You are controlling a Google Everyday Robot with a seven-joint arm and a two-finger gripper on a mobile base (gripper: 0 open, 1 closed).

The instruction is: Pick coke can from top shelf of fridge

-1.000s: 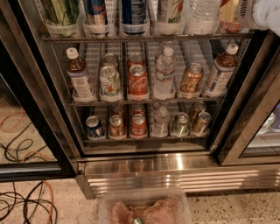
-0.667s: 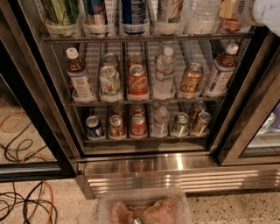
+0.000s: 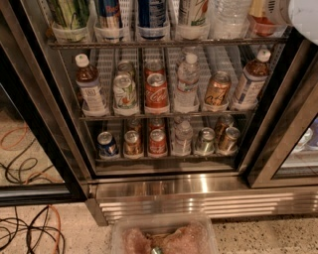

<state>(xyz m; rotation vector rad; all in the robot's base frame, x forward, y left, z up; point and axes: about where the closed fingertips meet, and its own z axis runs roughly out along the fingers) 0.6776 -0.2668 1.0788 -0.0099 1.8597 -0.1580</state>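
gripper [image 3: 303, 12]: white blur at top right corner, by the fridge [image 3: 198, 191] door frame; grip unreadable | coke can [image 3: 156, 93]: well below-left of it, middle rack, white Coca-Cola script | neighbours: pale green-print can [image 3: 124, 93] left, water bottle [image 3: 187, 82] right

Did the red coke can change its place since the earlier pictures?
No. The coke can stands at the same spot on the wire shelf, beside the water bottle. The hand, a white shape at the top right, has moved slightly.

One camera, near, looking down into the fridge [image 3: 198, 191], end effector [image 3: 304, 11] at top-right corner
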